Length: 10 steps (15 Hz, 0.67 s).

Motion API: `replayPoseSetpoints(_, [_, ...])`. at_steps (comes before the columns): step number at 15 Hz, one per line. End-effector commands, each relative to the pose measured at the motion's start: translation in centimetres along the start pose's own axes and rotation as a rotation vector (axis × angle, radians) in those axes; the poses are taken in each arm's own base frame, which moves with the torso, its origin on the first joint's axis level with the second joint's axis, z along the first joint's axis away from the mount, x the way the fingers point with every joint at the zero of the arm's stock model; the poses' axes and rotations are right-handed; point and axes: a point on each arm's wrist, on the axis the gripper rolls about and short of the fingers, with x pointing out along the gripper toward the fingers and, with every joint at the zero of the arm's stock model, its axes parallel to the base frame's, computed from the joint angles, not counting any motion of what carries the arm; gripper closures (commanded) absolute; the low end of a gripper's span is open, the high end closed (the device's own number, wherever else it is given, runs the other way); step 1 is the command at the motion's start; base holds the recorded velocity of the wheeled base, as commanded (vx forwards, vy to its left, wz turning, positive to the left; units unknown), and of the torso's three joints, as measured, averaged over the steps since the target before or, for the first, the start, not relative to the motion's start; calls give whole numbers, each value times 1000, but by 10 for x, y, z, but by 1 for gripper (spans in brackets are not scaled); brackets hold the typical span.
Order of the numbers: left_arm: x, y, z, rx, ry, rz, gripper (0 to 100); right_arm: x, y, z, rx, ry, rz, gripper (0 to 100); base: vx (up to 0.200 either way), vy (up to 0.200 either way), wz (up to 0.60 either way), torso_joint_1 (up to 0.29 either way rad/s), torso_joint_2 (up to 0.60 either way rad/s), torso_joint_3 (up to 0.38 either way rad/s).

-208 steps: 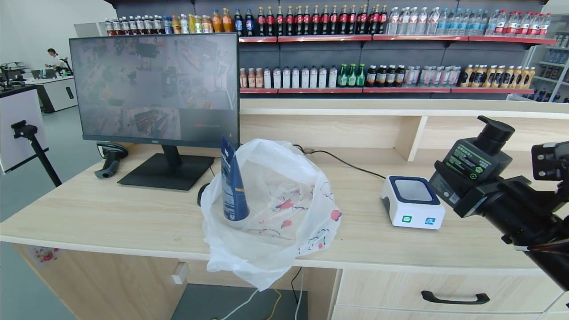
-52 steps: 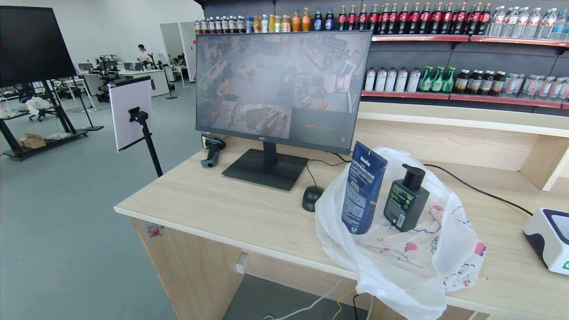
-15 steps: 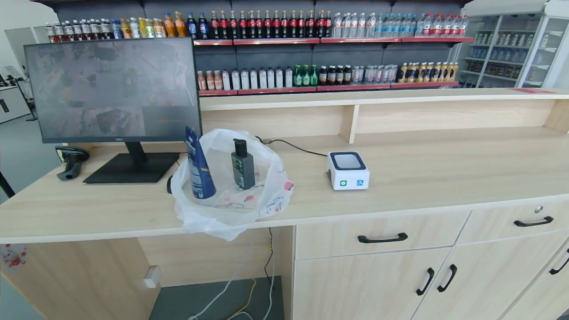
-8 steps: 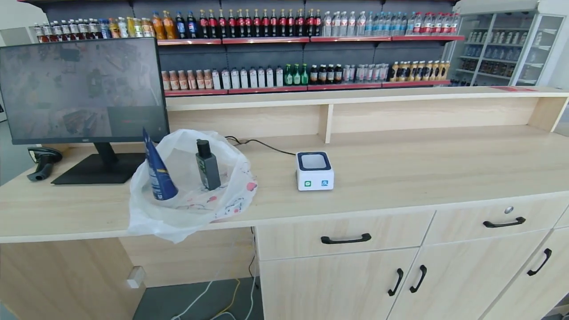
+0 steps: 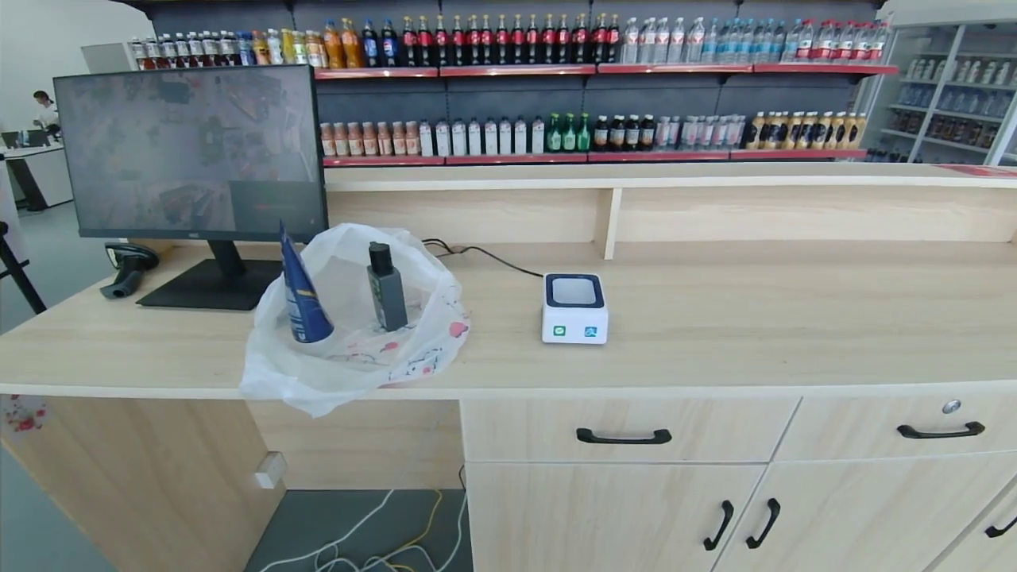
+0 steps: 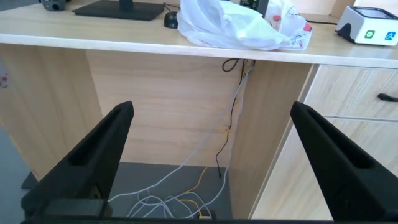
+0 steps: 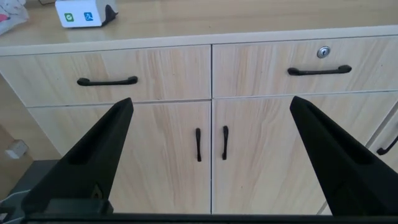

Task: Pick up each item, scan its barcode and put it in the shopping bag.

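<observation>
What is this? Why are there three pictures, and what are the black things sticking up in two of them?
This is a robot with two arms at a shop counter. The picture of the whole counter comes from a camera on its head. The other two come from cameras on its wrists. The black shapes are each arm's grabbing tool: the left tool and the right tool, both open, holding nothing. On the counter sit a scanner and a shopping bag with a blue tube and a dark pump bottle standing inside.
</observation>
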Motion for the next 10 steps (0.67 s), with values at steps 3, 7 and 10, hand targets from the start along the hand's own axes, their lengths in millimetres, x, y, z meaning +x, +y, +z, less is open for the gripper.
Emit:
replayPoseSetpoints(3, [0,0,0,0,2,1,0,0,0,0,0,1,0,0,-200,0,0,9,9,2])
replayPoseSetpoints(7, [0,0,0,0,-1,1,0,0,0,0,0,1,0,0,-100,0,0,-6,-1,4])
replayPoseSetpoints(10, [0,0,0,2,-1,1,0,0,0,0,1,0,0,0,0,0,0,0,0,0])
